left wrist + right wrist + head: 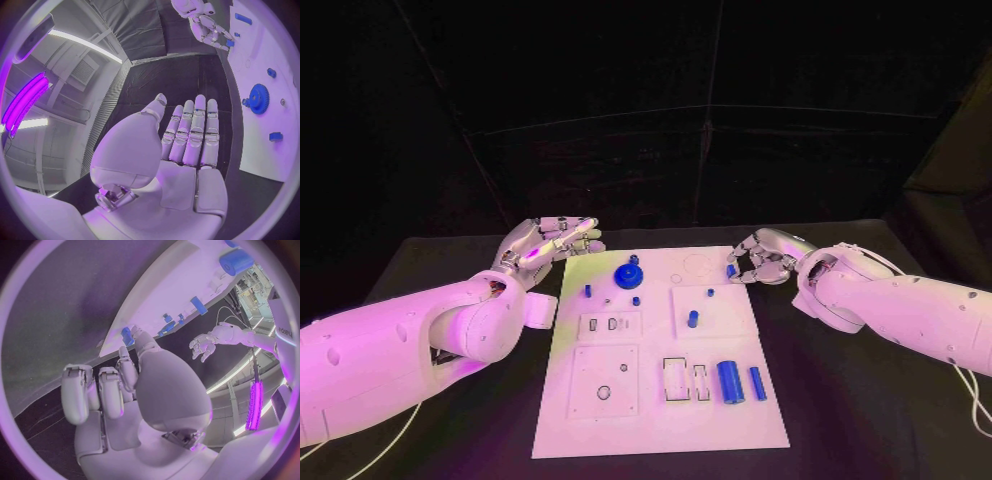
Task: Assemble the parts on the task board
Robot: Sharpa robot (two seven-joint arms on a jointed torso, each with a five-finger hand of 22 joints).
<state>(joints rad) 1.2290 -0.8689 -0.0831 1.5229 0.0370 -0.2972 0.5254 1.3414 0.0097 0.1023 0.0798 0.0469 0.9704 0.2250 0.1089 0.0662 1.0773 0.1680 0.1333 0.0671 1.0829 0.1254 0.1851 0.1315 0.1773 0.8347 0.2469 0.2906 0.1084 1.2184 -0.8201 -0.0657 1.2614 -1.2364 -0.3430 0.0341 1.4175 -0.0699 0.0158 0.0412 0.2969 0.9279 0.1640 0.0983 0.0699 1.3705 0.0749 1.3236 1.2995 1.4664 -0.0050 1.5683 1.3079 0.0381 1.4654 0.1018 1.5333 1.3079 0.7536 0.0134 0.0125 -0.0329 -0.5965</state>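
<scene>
Task board [733, 420] lies lengthwise in the middle of the black desk [877, 420], long axis running from the near edge to the far edge. Progress, judged from the layout: partly assembled. A blue gear [629, 273] stands on its post near the board's far end, with several small blue pegs [692, 318] seated around mid-board. Still loose, by the look of it: a large blue cylinder [731, 381] and a slimmer blue pin [757, 383], lying side by side near the board's near right corner, both with long axes parallel to the board's length; empty recesses sit just beside them. Right hand [764, 258] is at the board's far right corner, fingers curled in; thumb and a fingertip appear to pinch a small blue part [127, 335] at the board edge. Left hand [548, 243] hovers off the board's far left corner, fingers straight and together, palm bare, holding nothing.
</scene>
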